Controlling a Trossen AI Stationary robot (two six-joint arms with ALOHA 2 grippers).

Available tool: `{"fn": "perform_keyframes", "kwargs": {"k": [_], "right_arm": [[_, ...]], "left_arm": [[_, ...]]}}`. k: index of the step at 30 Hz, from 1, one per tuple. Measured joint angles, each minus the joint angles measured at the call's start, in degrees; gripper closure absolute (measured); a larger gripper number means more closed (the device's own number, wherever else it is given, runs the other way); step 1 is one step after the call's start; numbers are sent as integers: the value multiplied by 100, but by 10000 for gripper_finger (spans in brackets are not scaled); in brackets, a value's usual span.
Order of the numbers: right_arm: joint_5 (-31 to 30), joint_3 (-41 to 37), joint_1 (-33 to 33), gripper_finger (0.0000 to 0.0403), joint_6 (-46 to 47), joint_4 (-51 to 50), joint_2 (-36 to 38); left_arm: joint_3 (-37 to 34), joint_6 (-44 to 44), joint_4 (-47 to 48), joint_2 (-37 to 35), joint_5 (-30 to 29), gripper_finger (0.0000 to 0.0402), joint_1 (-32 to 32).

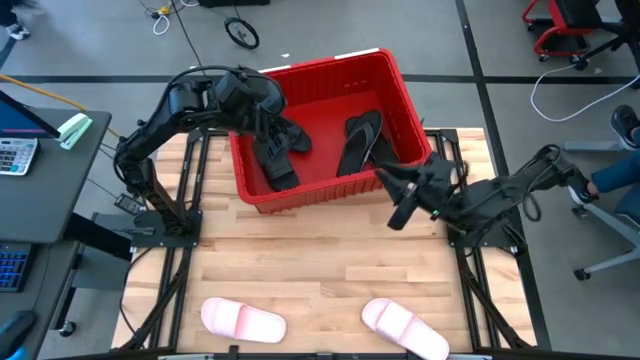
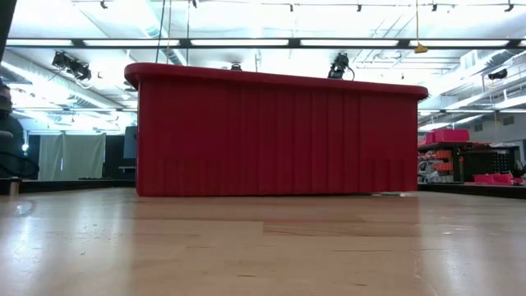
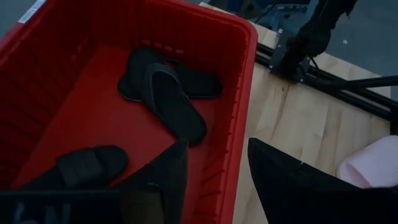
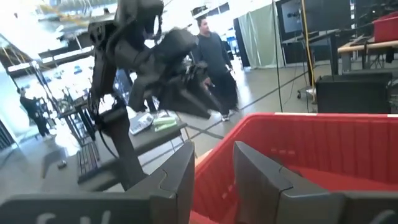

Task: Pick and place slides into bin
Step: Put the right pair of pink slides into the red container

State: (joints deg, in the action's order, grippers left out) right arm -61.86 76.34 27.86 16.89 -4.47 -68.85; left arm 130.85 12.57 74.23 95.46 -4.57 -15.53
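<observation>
The red bin point(image 1: 400, 105) stands at the table's far middle and fills the low view point(image 2: 279, 131). Black slides lie on its floor: a pair crossed over each other point(image 3: 168, 93) at the right point(image 1: 360, 140), and others at the left point(image 1: 278, 160), one of them close under my left gripper point(image 3: 81, 165). Two pale pink slides point(image 1: 243, 318) point(image 1: 403, 328) lie on the table near its front edge. My left gripper point(image 3: 217, 180) is open and empty above the bin's left part point(image 1: 275, 130). My right gripper point(image 1: 395, 195) is slightly open and empty by the bin's near right corner point(image 4: 213, 174).
The bare wooden tabletop point(image 1: 330, 270) stretches between the bin and the pink slides. The bin's tall near wall point(image 2: 279, 164) stands between the table's front and the slides inside. People and desks show in the room beyond point(image 4: 214, 62).
</observation>
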Motion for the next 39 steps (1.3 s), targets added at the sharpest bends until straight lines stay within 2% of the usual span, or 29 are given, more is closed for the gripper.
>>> {"fn": "perform_keyframes", "kwargs": {"k": [4,7,10,13,18,23,28,34,39], "right_arm": [[-7,0,0,286,-7,43,245],[28,0,2,286,-7,44,423],[288,0,1,286,-21,34,565],[644,0,-39,286,-119,-70,586],[1816,0,-323,286,116,-758,595],[2694,0,-679,282,532,-1730,585],[4230,0,-868,270,1364,-2928,471],[6230,0,-555,260,2277,-4798,214],[7148,0,74,259,3288,-5954,-27]], "left_arm": [[0,30,17,-4,36,230,1],[0,119,162,-4,421,230,72],[0,175,414,-4,776,230,253],[0,474,855,-4,894,234,549],[0,1620,1588,22,933,242,1393],[-13,2981,1359,22,937,246,2501],[-13,4345,1227,261,469,245,3620],[-13,6061,1240,842,-207,251,4446],[-15,7103,1143,1434,-333,260,4810]]}}
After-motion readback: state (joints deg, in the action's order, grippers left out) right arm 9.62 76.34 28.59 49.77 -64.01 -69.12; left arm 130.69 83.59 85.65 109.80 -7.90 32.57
